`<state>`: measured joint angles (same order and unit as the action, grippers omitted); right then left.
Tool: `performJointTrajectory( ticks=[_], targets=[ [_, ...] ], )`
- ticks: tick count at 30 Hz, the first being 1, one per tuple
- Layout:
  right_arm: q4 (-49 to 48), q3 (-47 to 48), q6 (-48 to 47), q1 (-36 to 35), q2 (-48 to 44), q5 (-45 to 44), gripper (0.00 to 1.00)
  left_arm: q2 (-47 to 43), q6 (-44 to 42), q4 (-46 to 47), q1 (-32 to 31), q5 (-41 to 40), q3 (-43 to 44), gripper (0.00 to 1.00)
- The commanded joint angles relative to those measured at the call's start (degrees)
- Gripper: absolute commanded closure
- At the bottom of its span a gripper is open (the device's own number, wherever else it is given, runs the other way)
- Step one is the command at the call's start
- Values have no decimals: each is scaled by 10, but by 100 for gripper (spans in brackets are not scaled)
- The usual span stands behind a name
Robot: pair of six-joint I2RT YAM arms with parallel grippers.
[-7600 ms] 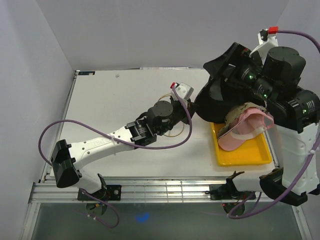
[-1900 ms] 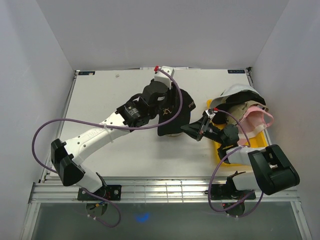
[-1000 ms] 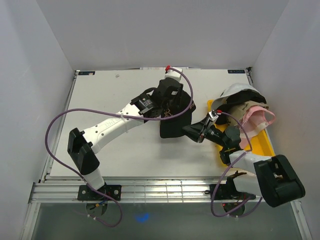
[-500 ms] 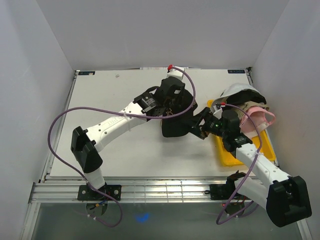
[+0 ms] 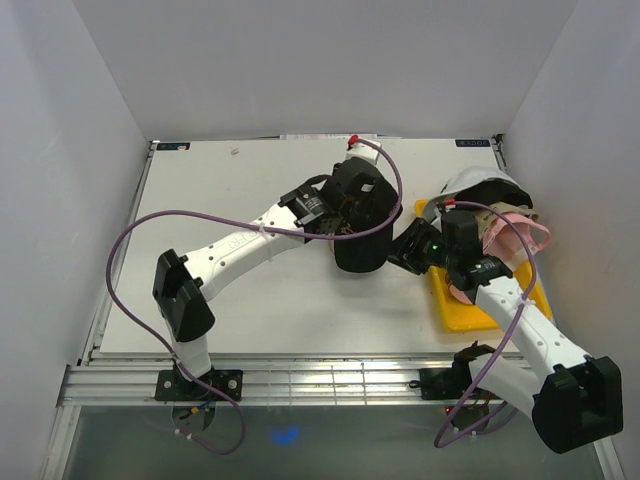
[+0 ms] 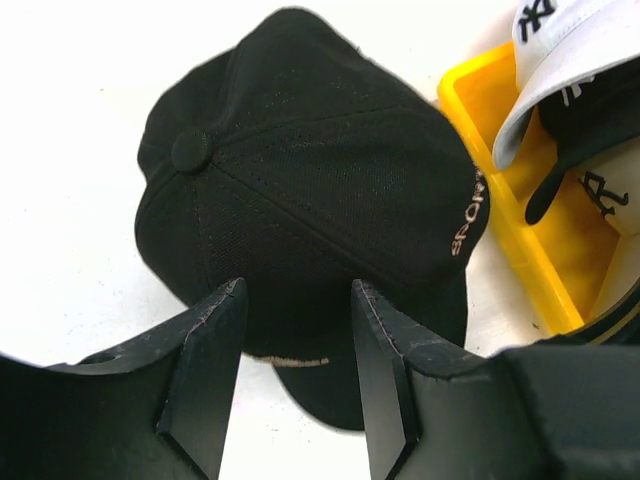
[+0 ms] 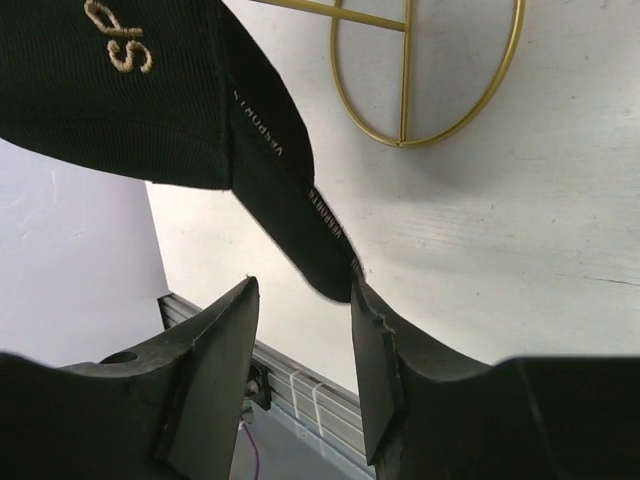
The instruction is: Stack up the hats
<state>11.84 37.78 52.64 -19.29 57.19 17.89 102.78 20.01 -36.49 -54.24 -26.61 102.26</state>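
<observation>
- left gripper (image 6: 297, 290): two dark, wedge-shaped fingers (image 6: 205, 370) with flat matt inner faces stand part-way apart over the near edge of the black fabric baseball cap (image 6: 300, 170); whether they press the cloth cannot be told
- that cap has a ribbed weave, stitched panels meeting at a covered button, tan embroidered lettering on one side, and a curved brim toward the fingers; it sits mid-table, just left of the yellow rectangular tray (image 6: 505, 215)
- right gripper (image 7: 303, 290): the jaws are part-way apart around the tip of the same cap's brim, seen edge-on; table shows between the brim and one finger, so the brim is not clamped
- only the right wrist view shows the gold wire-loop stand (image 7: 407, 80), a thin ring with crossing bars, seen against the white table (image 7: 520, 230) beyond the brim
- only the left wrist view shows the dark stitched logo on the white cap (image 6: 580, 50), which lies at the tray's far end
- the overhead view alone shows the pile whole; the white cap overlaps a beige cap (image 5: 525, 235) in the tray, and both arms meet at the black cap
</observation>
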Motion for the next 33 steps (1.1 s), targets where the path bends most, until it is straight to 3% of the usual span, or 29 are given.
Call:
performJointTrajectory(
  ticks=[1, 10, 16, 27, 33],
  targets=[
    [27, 42, -40, 1, 13, -26, 52, 0, 4, -23, -3, 0, 20, 44],
    [106, 126, -97, 0, 18, -68, 47, 3, 5, -25, -3, 2, 29, 44],
    [130, 177, -115, 0, 11, -99, 36, 6, 6, -26, -4, 2, 34, 44],
    [165, 331, -154, 0, 129, -152, 35, 8, 1, -31, -4, 2, 44, 44],
    [145, 343, -162, 0, 158, -135, 22, 9, 0, -35, -4, 2, 53, 44]
  ],
)
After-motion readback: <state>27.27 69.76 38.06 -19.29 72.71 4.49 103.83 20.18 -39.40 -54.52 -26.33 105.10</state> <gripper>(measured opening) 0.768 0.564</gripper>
